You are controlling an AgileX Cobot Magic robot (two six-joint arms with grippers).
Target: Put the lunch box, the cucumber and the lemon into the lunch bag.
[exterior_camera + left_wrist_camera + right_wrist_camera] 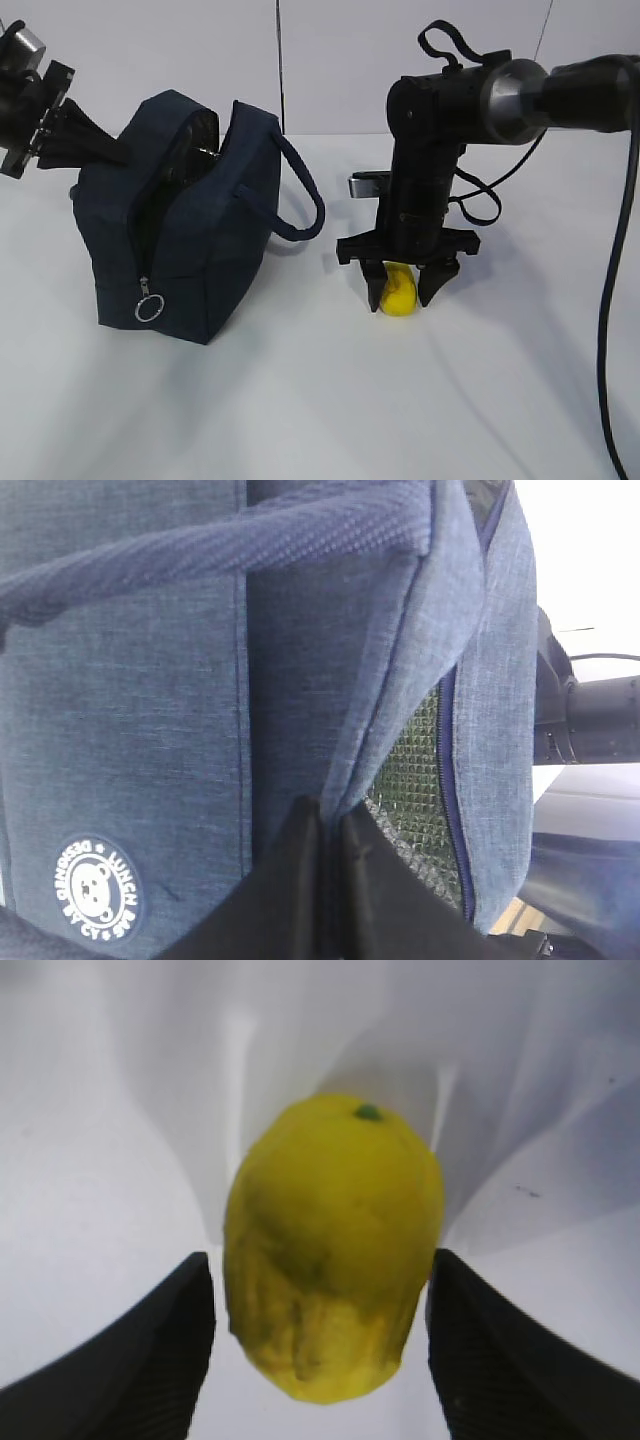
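The dark navy lunch bag (190, 230) stands at the left with its top zipper open and its foil lining showing. My left gripper (118, 152) is shut on the fabric edge of the bag's opening; in the left wrist view (330, 815) the jaws pinch that flap of the bag (130, 730). The yellow lemon (397, 291) lies on the table at the right. My right gripper (405, 293) points down and is open, with one finger on each side of the lemon (335, 1245); in the right wrist view (320, 1270) small gaps remain. The lunch box and cucumber are out of view.
The silver ring zip pull (149, 308) hangs at the bag's near end, and one loop handle (300, 190) sticks out toward the right arm. A black cable (612, 300) hangs at the far right. A white wall stands behind the white table (320, 400).
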